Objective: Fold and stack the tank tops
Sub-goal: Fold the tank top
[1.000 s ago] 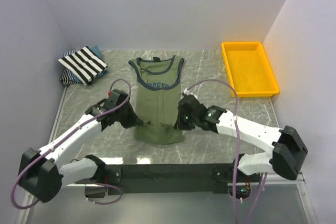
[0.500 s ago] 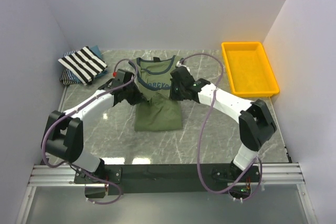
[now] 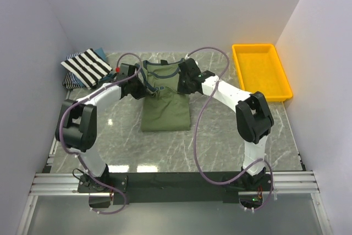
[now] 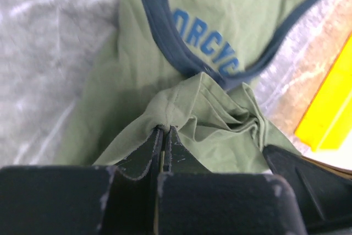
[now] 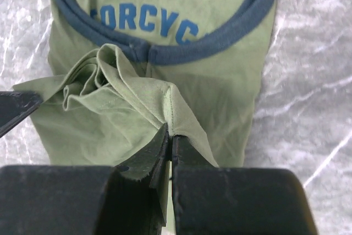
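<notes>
Top external view: a grey marbled bench point(image 3: 220, 130) fills the walled work cell, with two white-and-black arms reaching from its near edge toward the middle. The left arm point(image 3: 102, 100) and the right arm point(image 3: 225, 94) meet from either side over an olive-green tank top point(image 3: 166, 114), which lies at the centre of the bench with its navy-trimmed neck toward the far wall. Its lower part lies flat on the bench, while a gathered layer of the same cloth is raised and bunched just below the blue chest print.

A yellow tray point(image 3: 261, 72) sits at the far right corner, well apart from the garment. At the far left corner a black-and-white striped tank top point(image 3: 87, 67) rests folded on top of a bluish tank top point(image 3: 102, 53), whose edges show beneath it.

Left wrist view: the left fingers point(image 4: 144, 155) are pressed together on a seamed edge of the olive cloth, with creased folds spilling to the right. Right wrist view: the right fingers point(image 5: 146, 160) pinch a matching corner of the olive-green tank top just beneath the navy neckline.
</notes>
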`<move>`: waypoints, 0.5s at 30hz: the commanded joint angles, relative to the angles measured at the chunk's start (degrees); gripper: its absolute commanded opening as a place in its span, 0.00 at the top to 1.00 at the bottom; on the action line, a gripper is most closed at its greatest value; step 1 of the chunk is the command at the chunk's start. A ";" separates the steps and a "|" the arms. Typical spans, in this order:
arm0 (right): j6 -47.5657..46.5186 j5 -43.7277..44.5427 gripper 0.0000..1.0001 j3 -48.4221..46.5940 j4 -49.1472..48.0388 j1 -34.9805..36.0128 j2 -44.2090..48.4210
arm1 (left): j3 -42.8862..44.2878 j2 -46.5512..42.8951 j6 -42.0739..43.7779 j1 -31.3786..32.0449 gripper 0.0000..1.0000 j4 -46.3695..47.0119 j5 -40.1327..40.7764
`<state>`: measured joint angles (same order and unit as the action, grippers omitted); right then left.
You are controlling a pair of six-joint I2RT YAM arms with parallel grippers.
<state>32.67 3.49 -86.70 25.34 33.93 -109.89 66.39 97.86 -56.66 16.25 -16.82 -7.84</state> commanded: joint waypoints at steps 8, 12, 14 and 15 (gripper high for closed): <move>-1.29 0.99 0.63 -8.40 0.94 -2.90 -5.87 | 2.60 5.85 2.17 -3.42 0.58 10.75 -5.78; -1.82 1.96 0.57 -11.20 1.90 -4.31 -6.04 | 5.06 3.92 3.49 -5.08 0.41 10.67 -4.90; -1.99 2.49 0.56 -11.65 2.60 -4.84 -4.91 | 6.03 3.39 4.01 -6.31 0.37 9.53 -5.52; -2.17 3.10 0.56 -10.87 2.52 -4.84 -4.12 | 6.29 2.34 4.37 -6.49 0.36 9.44 -5.70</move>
<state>31.59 4.16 -95.13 27.57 29.87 -116.38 69.56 104.47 -54.35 11.22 -9.85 -12.21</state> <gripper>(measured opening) 0.440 0.629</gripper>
